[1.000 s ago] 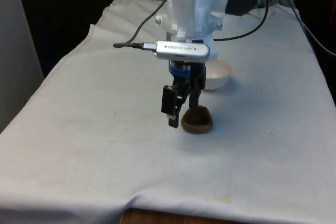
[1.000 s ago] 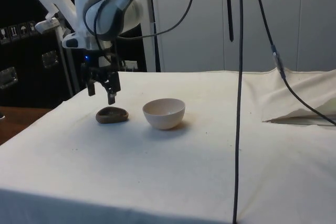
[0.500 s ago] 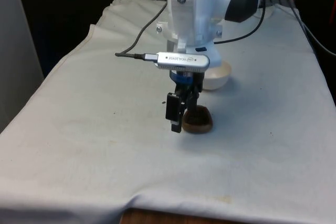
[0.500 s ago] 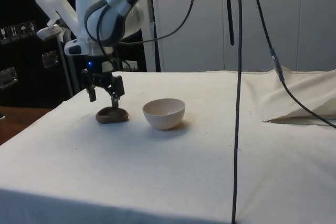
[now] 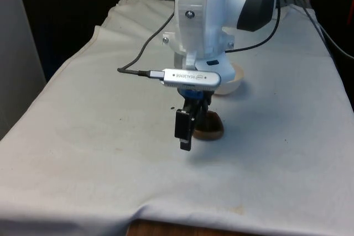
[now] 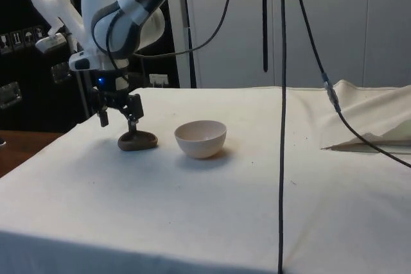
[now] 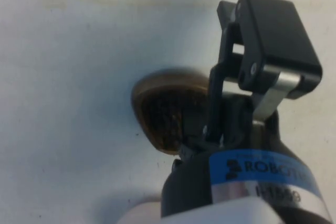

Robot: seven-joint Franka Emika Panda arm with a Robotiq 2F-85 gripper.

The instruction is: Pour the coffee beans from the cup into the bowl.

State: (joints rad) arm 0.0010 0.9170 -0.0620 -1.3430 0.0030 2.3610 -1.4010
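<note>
A low brown cup [image 5: 211,129] with dark coffee beans inside sits on the white cloth, also seen as the cup [image 6: 137,140] and the cup [image 7: 161,104]. A cream bowl [image 6: 201,138] stands close beside it; the bowl [image 5: 237,79] is partly hidden by the arm. My gripper [image 5: 192,125] is open and low at the cup's rim. In the side view the gripper [image 6: 118,120] has one finger [image 6: 133,124] down at the cup's rim and the other outside the cup, above the cloth. The wrist view shows the outer finger [image 7: 266,40] off to the cup's side.
Black cables [image 6: 281,120] hang down over the table in the side view. A fold of cloth [image 6: 366,126] is bunched up at that view's right. Open cloth [image 5: 99,136] lies on the front view's left of the cup.
The gripper has come down from above the cup to its rim. It has also shifted toward the table's near end in the front view. Cup and bowl have stayed put.
</note>
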